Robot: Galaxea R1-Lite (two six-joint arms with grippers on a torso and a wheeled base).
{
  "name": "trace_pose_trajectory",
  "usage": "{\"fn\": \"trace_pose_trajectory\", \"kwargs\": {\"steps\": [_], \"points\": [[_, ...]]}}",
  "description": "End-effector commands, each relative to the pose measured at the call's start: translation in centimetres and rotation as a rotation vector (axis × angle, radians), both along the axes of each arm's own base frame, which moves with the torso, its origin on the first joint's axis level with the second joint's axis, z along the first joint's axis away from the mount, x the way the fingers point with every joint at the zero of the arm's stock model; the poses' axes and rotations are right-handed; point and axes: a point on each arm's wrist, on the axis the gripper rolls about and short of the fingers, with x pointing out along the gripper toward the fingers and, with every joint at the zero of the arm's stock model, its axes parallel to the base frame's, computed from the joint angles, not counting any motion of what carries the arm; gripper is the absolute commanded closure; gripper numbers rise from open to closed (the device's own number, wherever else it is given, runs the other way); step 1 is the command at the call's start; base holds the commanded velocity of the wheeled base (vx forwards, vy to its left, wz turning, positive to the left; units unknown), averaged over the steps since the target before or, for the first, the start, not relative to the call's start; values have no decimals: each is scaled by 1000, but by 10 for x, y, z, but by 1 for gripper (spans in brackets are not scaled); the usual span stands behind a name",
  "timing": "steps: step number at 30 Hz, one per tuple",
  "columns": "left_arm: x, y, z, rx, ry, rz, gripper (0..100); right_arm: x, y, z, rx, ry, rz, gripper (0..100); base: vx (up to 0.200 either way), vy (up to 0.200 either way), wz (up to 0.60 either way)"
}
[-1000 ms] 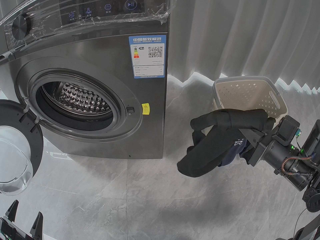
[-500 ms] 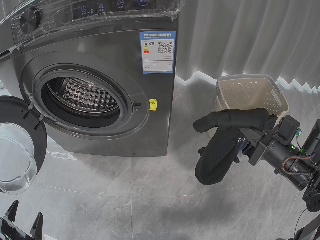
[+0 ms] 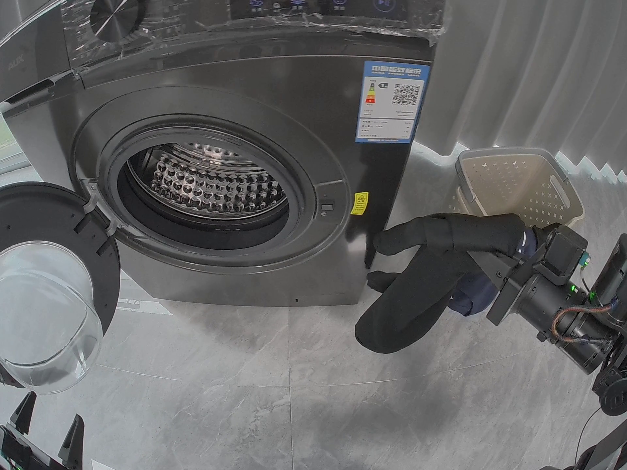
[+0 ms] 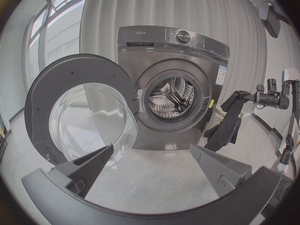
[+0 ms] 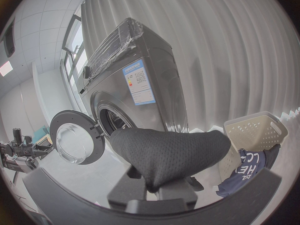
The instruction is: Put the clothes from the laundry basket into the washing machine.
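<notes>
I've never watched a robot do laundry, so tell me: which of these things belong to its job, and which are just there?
Part of the job: washing machine, its open door, laundry basket, black garment held in the right gripper, blue garment hanging beside it.

Just there: curtain, floor, label sticker, plastic wrap on the control panel.

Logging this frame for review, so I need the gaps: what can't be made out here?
- Laundry basket floor: head view, black garment hangs in front; leftover clothes unknown.
- Blue garment: head view, mostly behind the black garment.
- Drum bottom: left wrist view, hidden by the door opening's lip.
- Left gripper: head view, bottom edge cuts off all but its fingers and part of its body.
</notes>
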Motion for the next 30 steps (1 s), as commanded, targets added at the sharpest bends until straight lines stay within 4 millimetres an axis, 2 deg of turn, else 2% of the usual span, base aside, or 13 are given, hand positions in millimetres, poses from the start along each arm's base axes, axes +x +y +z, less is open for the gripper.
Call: {"fn": "trace_pose_trajectory", "kwargs": {"steps": [1,5,14,30], "points": [[0,0,-5,0,0,0,0,0,0,0,1,-1,0,100,-200,0,0],[0,0,-5,0,0,0,0,0,0,0,-1,1,0,100,-200,0,0],[0,0,-5,-2,0,0,0,0,0,-1,-2,4,0,100,0,0,0],[0,0,-5,0,0,0,0,-1,-1,0,0,0,-3,100,0,200,0]]}}
